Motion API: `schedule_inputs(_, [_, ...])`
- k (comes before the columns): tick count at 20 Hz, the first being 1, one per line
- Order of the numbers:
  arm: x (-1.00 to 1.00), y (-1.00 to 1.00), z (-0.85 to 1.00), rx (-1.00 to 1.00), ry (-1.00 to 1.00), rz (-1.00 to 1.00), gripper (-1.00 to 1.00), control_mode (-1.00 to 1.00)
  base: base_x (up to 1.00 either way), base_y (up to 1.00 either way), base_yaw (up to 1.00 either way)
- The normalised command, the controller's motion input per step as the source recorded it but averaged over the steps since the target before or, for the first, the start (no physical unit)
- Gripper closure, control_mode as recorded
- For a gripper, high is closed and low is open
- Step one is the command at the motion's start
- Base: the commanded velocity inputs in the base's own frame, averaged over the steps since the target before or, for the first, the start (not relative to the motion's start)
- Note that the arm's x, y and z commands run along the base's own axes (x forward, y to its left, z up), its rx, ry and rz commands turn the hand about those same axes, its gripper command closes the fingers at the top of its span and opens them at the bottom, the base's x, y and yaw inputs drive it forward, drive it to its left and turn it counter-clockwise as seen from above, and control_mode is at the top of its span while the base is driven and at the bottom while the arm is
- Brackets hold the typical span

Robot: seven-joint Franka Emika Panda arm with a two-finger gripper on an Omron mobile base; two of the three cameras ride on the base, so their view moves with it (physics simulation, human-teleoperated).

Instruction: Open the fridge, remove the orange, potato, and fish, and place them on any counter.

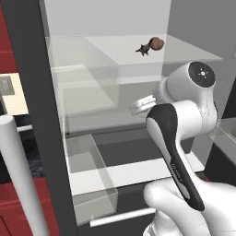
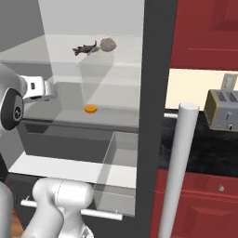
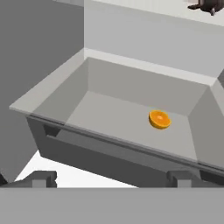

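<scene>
The claw (image 3: 111, 179) shows as two dark finger tips (image 3: 41, 178) at the bottom of the hand view, set wide apart and holding nothing. It points into the open fridge (image 1: 55, 115), toward a grey shelf with raised walls. On that shelf floor lies the orange (image 3: 159, 119), a cut half with its bright face up, ahead of the claw and clear of both tips. In the right base view the same orange (image 2: 90, 109) sits on a middle glass shelf, and the hand (image 2: 39, 89) reaches in from the left at about that height, well short of the fruit.

One shelf higher, the potato (image 2: 108, 44) and the fish (image 2: 84, 49) lie side by side, the fish's head close against the potato. From the left base view the potato (image 1: 156, 43) is to the right of the fish (image 1: 143, 49).

A white rod handle (image 2: 179, 172) stands in front of the open door edge. Beyond it a toaster (image 2: 223, 110) rests on a black worktop (image 2: 204, 148) above red cabinets (image 2: 204, 32).
</scene>
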Motion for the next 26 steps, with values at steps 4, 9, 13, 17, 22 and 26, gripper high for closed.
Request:
schedule_inputs(4, [0.00,-0.07,0.04,0.01,0.00,-0.02,-1.00,-1.00,0.42,-0.05,-0.09])
schedule_inputs(9, [-0.22,-0.48,0.86,0.18,-0.13,-0.17,-1.00,-1.00,0.00,0.00,0.00])
schedule_inputs(13, [0.00,-0.27,0.93,0.26,-0.04,-0.27,-1.00,-1.00,0.00,0.00,0.00])
schedule_inputs(17, [0.38,-0.02,0.67,0.13,-0.01,-0.23,-1.00,-1.00,0.00,0.00,0.00])
schedule_inputs(22, [0.77,0.00,0.43,0.00,0.00,-0.07,-1.00,-1.00,0.00,0.00,0.00])
schedule_inputs(26, [0.97,0.00,0.03,0.00,0.01,0.00,-1.00,-1.00,0.00,0.00,0.00])
